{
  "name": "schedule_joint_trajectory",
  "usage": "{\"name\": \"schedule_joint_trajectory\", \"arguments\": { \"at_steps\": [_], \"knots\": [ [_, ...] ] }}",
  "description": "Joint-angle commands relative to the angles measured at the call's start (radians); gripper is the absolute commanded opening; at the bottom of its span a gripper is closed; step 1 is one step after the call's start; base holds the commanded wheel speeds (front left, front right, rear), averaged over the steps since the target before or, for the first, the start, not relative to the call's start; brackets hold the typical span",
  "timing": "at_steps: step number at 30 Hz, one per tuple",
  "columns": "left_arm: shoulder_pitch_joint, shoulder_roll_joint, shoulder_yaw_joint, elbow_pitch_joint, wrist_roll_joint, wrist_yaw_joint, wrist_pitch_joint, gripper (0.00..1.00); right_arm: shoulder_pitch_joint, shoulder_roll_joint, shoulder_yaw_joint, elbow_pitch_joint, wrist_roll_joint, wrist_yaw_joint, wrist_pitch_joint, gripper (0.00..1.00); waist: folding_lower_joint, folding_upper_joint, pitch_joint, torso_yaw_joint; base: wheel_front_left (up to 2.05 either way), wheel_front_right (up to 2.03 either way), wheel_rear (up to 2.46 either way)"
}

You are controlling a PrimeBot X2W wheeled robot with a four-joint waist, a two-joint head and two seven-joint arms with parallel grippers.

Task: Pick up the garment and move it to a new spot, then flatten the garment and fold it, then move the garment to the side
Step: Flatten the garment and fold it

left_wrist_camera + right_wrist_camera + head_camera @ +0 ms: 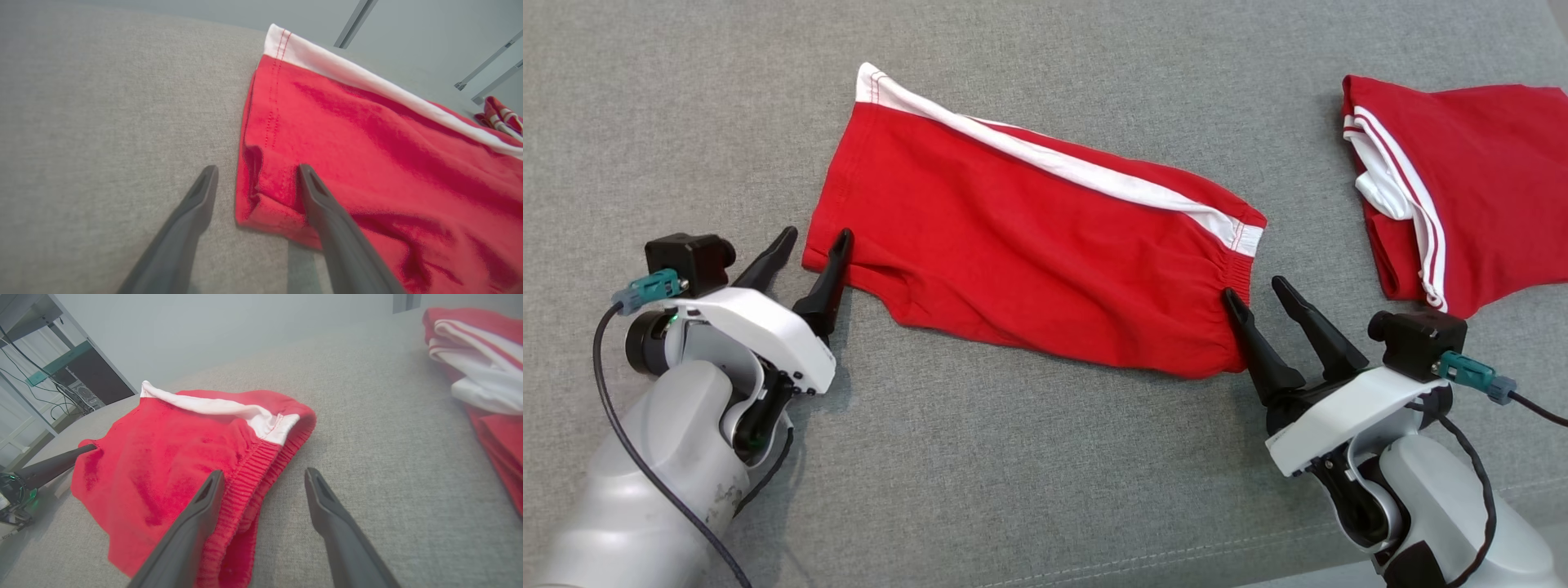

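Note:
The garment (1021,245) is a pair of red shorts with a white side stripe, folded flat on the grey cloth surface (1029,465). My left gripper (817,234) stands open at its lower left corner; one finger rests over the hem (265,192), the other on bare cloth. My right gripper (1252,290) is open at the elastic waistband end (261,457), with one finger against the red fabric and the other over the grey surface. Nothing is pinched in either. The left gripper's fingertip (88,449) touches the far corner in the right wrist view.
A second red garment with white stripes (1462,188) lies folded at the right edge of the surface, also seen as a red and white heap (486,375). Shelving and cables (53,388) stand beyond the surface's far side.

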Motion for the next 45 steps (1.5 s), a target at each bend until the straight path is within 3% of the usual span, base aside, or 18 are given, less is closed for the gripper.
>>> {"name": "schedule_joint_trajectory", "arguments": {
  "at_steps": [1,3,5,14,25,34,45],
  "knots": [
    [-0.038,0.021,0.016,0.002,-0.015,-0.007,0.005,1.00,0.002,-0.001,0.012,-0.023,-0.013,0.000,-0.013,1.00,0.0000,0.0000,0.003,-0.002,0.00,0.00,0.00],
    [-0.042,0.014,0.000,0.003,-0.026,-0.007,0.012,0.45,0.001,0.000,0.012,-0.025,-0.013,0.000,-0.013,1.00,0.0000,0.0000,0.004,-0.002,0.00,0.00,0.00],
    [-0.044,0.013,-0.017,-0.003,-0.038,-0.007,0.016,0.00,0.001,0.001,0.010,-0.026,-0.013,0.000,-0.013,1.00,0.0000,0.0000,0.005,-0.001,0.00,0.00,0.00],
    [-0.026,0.016,-0.076,-0.054,-0.081,-0.007,-0.007,0.00,0.017,0.003,0.002,-0.008,-0.007,0.000,-0.013,1.00,0.0000,0.0000,-0.006,0.032,0.00,0.00,0.00],
    [0.056,-0.012,-0.022,-0.064,-0.082,-0.007,-0.041,0.00,0.026,-0.021,0.005,0.006,0.001,0.000,-0.013,1.00,0.0000,0.0000,-0.049,0.118,0.00,0.00,0.00],
    [0.186,-0.064,0.100,-0.125,0.012,-0.005,-0.042,0.00,0.035,-0.058,-0.003,0.046,0.005,0.000,0.007,1.00,0.0000,0.0000,-0.095,0.213,0.00,0.00,0.00],
    [0.309,-0.116,0.151,-0.168,0.121,-0.005,-0.042,0.00,0.045,-0.071,-0.002,0.069,0.010,0.000,0.030,1.00,0.0000,0.0000,-0.128,0.299,0.00,0.00,0.00]
  ]
}}
